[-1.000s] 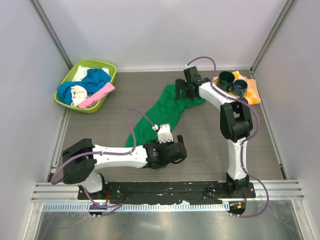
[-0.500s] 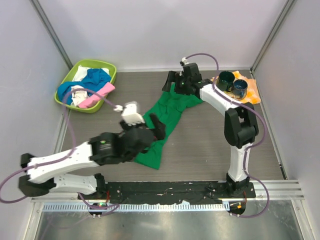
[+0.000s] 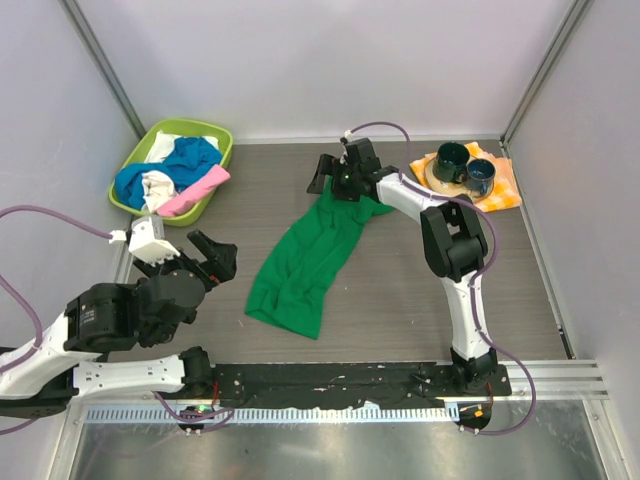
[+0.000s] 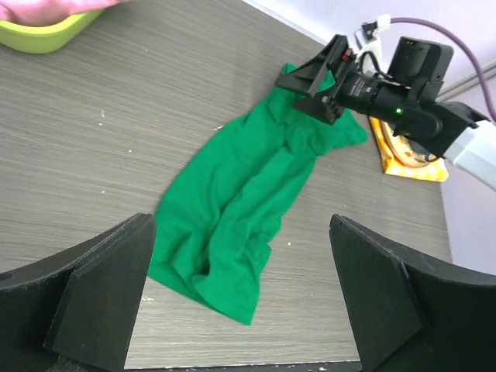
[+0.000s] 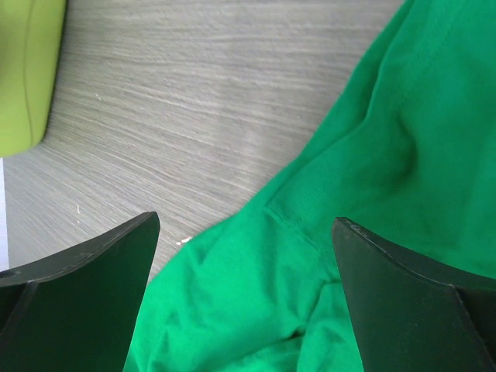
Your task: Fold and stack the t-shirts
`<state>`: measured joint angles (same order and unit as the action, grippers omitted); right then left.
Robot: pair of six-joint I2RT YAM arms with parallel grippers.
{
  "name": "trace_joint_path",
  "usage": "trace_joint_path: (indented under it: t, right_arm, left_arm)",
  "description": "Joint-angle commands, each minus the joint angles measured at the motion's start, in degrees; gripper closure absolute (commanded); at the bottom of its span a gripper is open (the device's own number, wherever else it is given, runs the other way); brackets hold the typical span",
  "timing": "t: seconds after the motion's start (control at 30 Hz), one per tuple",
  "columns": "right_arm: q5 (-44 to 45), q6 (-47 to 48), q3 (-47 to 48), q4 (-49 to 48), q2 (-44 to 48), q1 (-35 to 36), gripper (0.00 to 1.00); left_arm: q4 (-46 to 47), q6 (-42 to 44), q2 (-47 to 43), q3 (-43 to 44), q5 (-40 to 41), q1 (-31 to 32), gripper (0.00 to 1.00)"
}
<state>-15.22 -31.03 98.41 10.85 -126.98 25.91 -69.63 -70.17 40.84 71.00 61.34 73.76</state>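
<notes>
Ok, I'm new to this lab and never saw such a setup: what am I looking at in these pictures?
Two robot arms are bolted to the near edge of a table. The wide picture looks down from above; the other two come from a camera on each wrist, the dark shapes being that arm's own fingers. A green t-shirt lies rumpled mid-table. A lime basket, far left, holds blue, white and pink clothes; two dark mugs sit on a checkered cloth, far right. Both hands are open and hold nothing: the left hand beside the shirt, the right hand over its far end.
</notes>
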Motion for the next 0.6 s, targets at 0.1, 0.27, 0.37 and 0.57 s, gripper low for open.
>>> trace_joint_path:
  t: [0.1,0.27,0.37,0.57]
  right_arm:
    - [0.4,0.7,7.1,-1.4,-5.3,0.3,0.00]
    - [1.3,1.1,10.0,-0.7,-9.7,1.2,0.00]
    - [1.4,1.2,12.4,-0.1,-11.8,1.6,0.00]
    - [-0.4,1.8,25.4,5.2,-19.3,4.2,0.00]
  left_arm:
    - [-4.1,-2.8,-0.7,-0.2,6.2,0.0,0.00]
    - [-4.2,-1.9,0.2,0.1,6.9,0.0,0.00]
    - [-4.1,-1.8,1.1,0.2,7.0,0.0,0.00]
    - [-0.2,0.6,2.7,-1.1,6.6,-0.1,0.00]
